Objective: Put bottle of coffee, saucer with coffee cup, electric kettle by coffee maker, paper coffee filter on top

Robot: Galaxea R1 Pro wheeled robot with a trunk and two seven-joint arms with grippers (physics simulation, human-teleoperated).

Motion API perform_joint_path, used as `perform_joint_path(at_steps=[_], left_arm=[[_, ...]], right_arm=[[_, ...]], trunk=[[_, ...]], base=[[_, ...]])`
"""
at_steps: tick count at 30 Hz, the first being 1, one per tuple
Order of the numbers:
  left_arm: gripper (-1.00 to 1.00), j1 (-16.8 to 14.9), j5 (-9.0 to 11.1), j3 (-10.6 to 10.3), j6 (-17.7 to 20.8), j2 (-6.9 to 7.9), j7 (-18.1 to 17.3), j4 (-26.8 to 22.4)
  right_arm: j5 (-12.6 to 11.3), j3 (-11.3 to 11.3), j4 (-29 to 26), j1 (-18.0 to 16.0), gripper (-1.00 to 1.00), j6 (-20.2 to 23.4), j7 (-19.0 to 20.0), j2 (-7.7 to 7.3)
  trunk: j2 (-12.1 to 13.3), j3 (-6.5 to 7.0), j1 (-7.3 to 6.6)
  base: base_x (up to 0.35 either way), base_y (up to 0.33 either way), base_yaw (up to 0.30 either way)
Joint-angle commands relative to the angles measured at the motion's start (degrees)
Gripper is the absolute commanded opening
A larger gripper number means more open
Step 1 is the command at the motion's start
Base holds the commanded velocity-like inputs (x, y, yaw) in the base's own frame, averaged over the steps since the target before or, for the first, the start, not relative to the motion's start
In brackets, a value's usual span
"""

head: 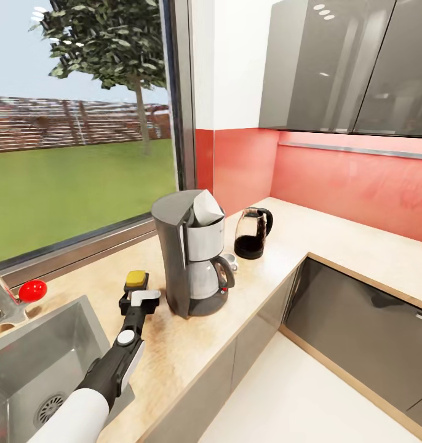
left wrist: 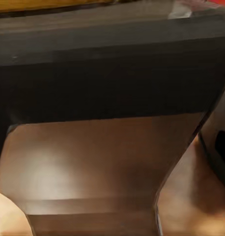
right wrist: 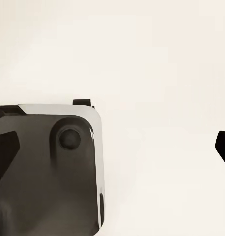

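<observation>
White-sleeved left arm is seen lowest in the head view, stretched over the corner of the sink point(head: 45, 344) twd the kitchen countertop point(head: 192, 332). At its end the left gripper point(head: 136, 294) is clamped on the bottle of coffee point(head: 136, 280), of which mostly the yellow lid is seen from above; the brown jar body is seen very close in the left wrist view point(left wrist: 93, 172), between the dark fingers. The bottle is held just beside the coffee maker point(head: 195, 258), on the sink side; whether its base already touches the worktop cannot be told.

The step is judged to be the setting down of the jar next to the machine. It should be lowered straight and kept upright, w/ a small gap left to the machine's base, and the fingers should be parted only when the jar stands flat. The electric kettle point(head: 253, 234) stands behind the machine, and a small white cup point(head: 229, 261) is partly seen btw them.

Forearm is nearly level, wrist slightly bent down. The right gripper is apart.
</observation>
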Motion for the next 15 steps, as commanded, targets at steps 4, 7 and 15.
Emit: perform_joint_path(at_steps=[4, 7, 15], left_arm=[[1.00, -0.1, -0.6, -0.1, -0.1, 0.01, 0.5, 0.0], [1.00, -0.1, -0.6, -0.1, -0.1, 0.01, 0.5, 0.0], [1.00, 0.0, -0.6, -0.2, -0.1, 0.01, 0.5, 0.0]], right_arm=[[-0.3, 0.1, 0.0, 0.0, 1.00, -0.2, 0.0, 0.00], [-0.3, 0.1, 0.0, 0.0, 1.00, -0.2, 0.0, 0.00], [-0.3, 0.1, 0.0, 0.0, 1.00, -0.2, 0.0, 0.00]], trunk=[[-0.1, -0.12, 0.03], [-0.1, -0.12, 0.03], [-0.1, -0.12, 0.03]], base=[[0.000, 0.000, 0.000], [0.000, 0.000, 0.000], [-0.206, 0.000, 0.000]])
